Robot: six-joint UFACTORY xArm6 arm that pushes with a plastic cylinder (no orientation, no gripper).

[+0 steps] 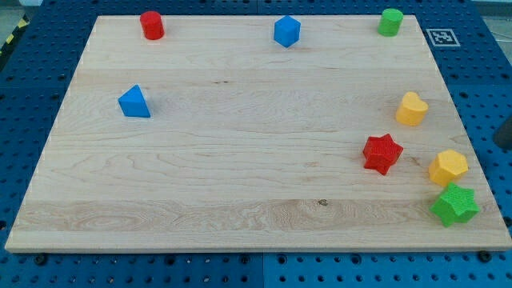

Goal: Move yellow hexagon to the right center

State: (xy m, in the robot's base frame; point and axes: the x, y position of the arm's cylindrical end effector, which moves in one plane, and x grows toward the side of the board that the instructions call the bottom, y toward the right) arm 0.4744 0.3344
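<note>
Camera view is giving us one wooden board (240, 152) lying on a blue pegboard table (32, 104), and the board is carrying eight small blocks; we are seeing no bins or trays of any kind.

We are finding the yellow hexagon (448, 167) sitting near the board's right edge, in the lower right part of the view. A green star (454, 205) is lying just below it, close enough that we cannot tell whether the two are touching. A red star (382, 154) is sitting to its left, slightly apart, and a yellow heart-like block (412, 109) is resting above it, also near the right edge.

Along the view's top we are noting a red cylinder (152, 25) at the left, a blue hexagon-like block (286, 31) near the middle and a green cylinder (390, 22) at the right. A blue triangular block (134, 102) is standing alone at the view's left.

We are not seeing our rod's tip on the board; a dark shape at the right edge of the view is too blurred to identify, so we cannot place the tip relative to the yellow hexagon or report any state for it.
</note>
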